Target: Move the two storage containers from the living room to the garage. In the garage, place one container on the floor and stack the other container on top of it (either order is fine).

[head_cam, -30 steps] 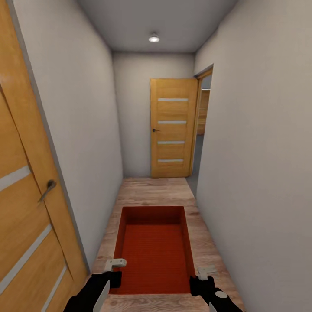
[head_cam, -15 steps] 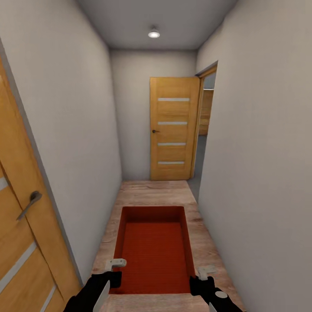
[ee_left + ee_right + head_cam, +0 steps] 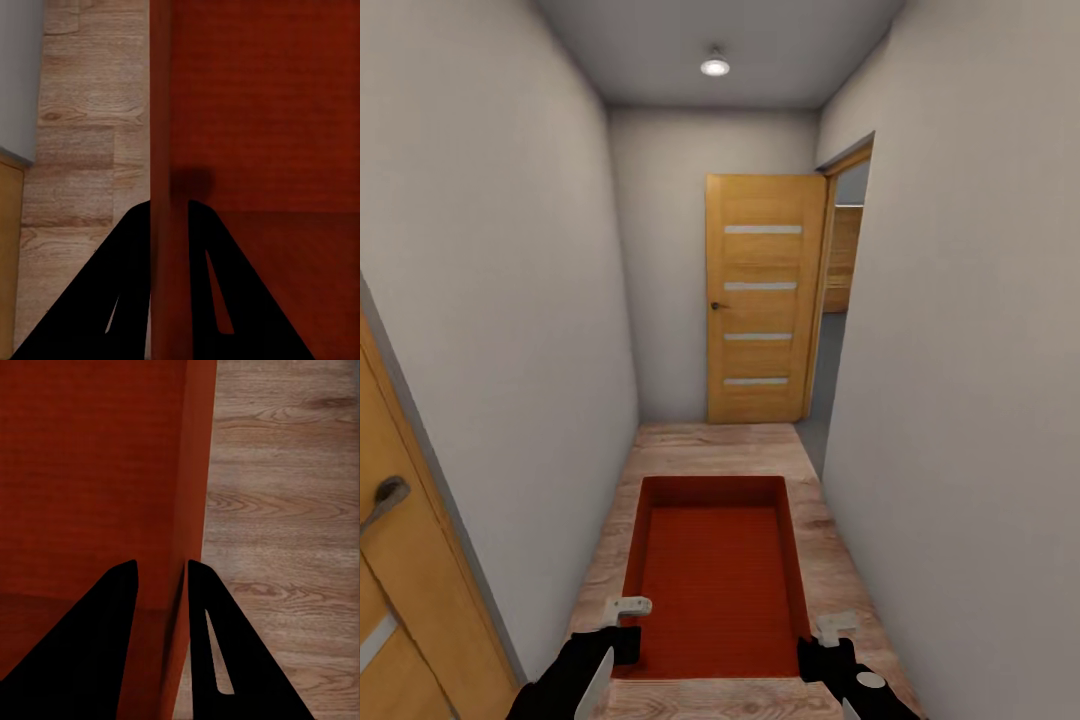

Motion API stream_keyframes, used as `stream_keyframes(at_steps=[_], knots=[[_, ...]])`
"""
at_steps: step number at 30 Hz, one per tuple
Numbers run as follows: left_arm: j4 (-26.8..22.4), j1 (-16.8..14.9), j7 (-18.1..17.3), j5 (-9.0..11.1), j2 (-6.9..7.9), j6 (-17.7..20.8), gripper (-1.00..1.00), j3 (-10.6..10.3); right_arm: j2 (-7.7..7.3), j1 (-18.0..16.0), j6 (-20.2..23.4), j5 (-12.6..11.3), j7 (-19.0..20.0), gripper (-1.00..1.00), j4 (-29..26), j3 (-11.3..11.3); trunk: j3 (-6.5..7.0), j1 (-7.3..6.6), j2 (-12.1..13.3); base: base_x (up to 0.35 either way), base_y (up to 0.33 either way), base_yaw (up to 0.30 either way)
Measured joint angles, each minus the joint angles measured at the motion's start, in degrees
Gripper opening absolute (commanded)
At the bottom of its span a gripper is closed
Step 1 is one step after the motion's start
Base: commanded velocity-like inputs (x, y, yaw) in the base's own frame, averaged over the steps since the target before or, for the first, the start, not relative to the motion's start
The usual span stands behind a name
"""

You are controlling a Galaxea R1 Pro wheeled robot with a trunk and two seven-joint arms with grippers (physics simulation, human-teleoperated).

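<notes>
Corridor walls flank closely; we grip storage container [image 3: 715,575], left gripper [image 3: 169,217] and right gripper [image 3: 161,577] pinching opposite walls (plank floor [image 3: 710,445]), open door [image 3: 763,298] ahead.

I see an evenly lit, soft render: one ceiling lamp [image 3: 714,67] glows at twelve o'clock, shadows are faint, and walls stretch toward the edges.

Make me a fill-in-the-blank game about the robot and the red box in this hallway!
1. The storage container is held by ____ grippers, the left gripper and the right gripper.
2. The container has ____ inside it.
3. The door at the hallway's end stands ____.
4. The hallway floor is made of ____.

Missing words: two; nothing; open; wood
</notes>
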Motion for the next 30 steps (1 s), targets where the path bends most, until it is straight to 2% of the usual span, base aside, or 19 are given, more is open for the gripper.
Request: stream_keyframes(at_steps=[30], knots=[[0.0, 0.0, 0.0, 0.1, 0.08, 0.0, -1.0, -0.1, 0.02, 0.0, 0.0, -0.2, -0.1, -1.0, 0.0, 0.2, 0.0, 0.0, 0.0, 0.326, 0.0, 0.0]])
